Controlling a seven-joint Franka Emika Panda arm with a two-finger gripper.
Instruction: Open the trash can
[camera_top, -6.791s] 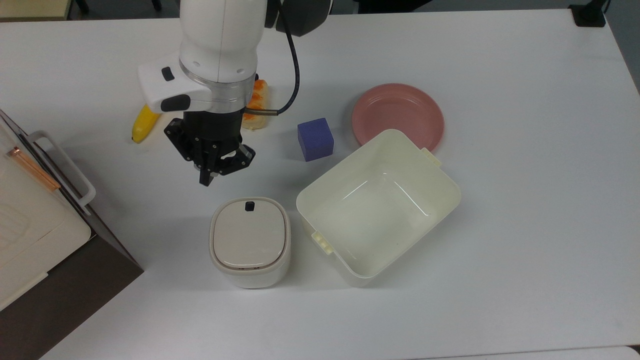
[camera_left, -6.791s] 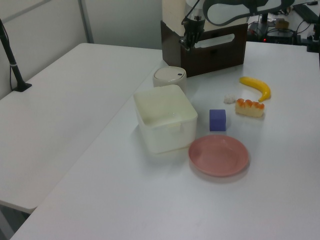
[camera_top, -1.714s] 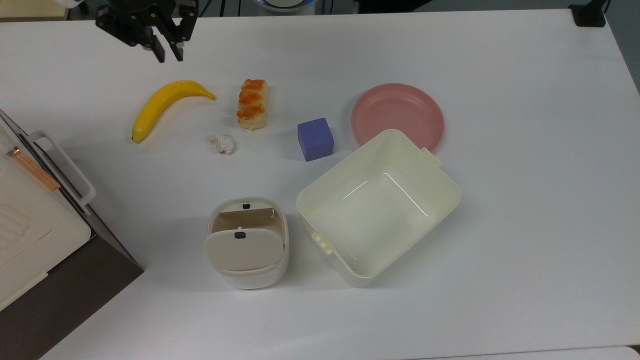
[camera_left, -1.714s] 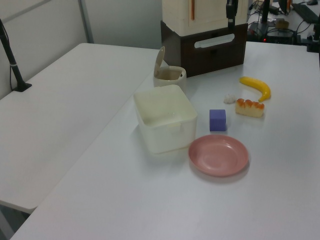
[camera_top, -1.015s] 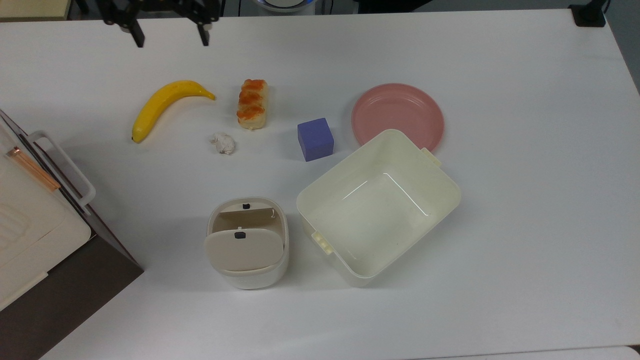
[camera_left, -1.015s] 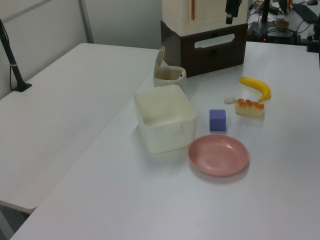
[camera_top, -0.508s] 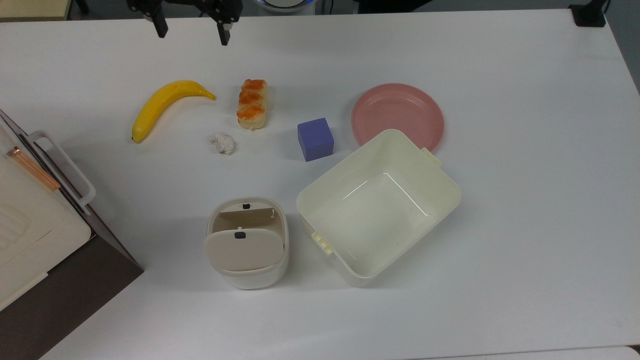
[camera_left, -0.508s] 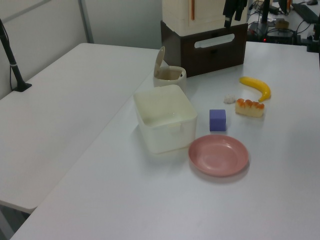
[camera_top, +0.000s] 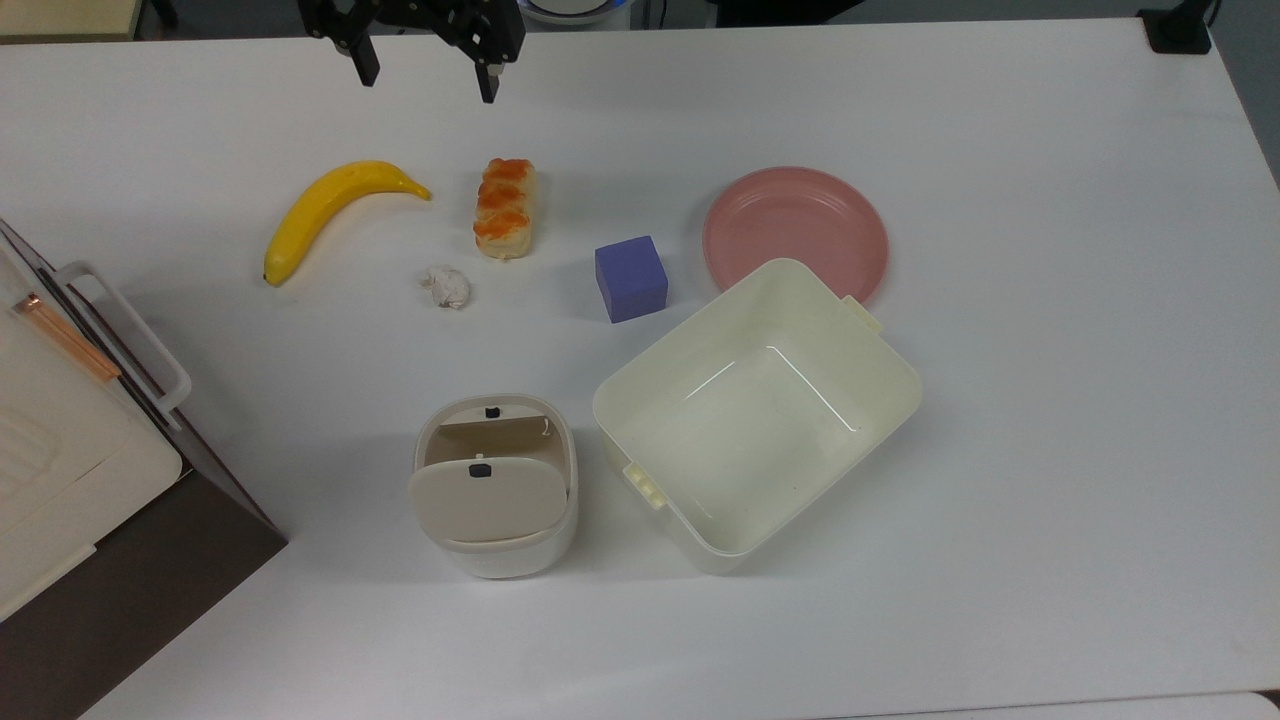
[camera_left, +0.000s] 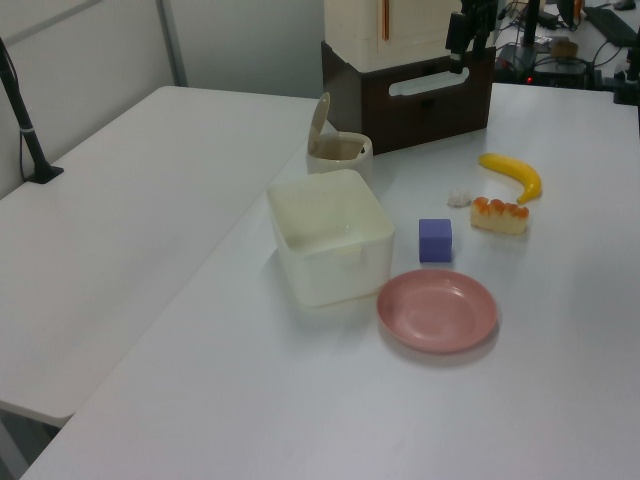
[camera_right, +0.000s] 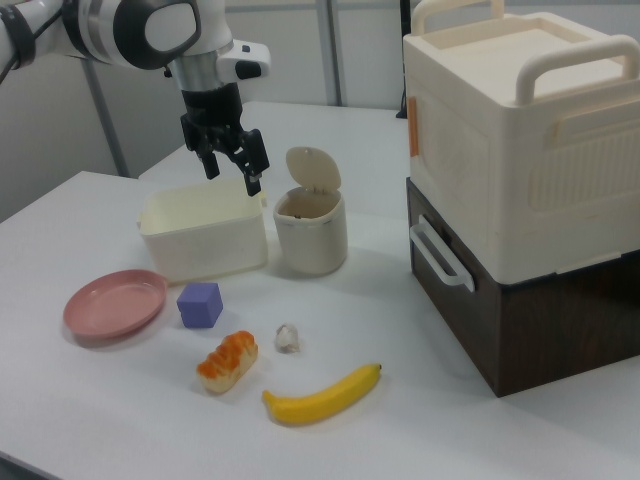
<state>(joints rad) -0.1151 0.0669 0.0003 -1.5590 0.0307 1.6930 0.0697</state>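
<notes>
One trash can (camera_top: 497, 487) stands with its lid (camera_right: 312, 169) up. One gripper (camera_top: 428, 82) hangs wide open, holding nothing.

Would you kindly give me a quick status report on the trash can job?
End effector open, empty, high above the table. Trash can lid up, bin open. Nothing in the way.

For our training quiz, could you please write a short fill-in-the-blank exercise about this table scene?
1. The lid of the trash can stands ____.
2. The pincer hangs with its fingers ____.
3. The cube beside the pink plate is ____ in colour.
4. The white garlic bulb lies between the bread and the ____.

Missing words: open; open; purple; trash can
</notes>
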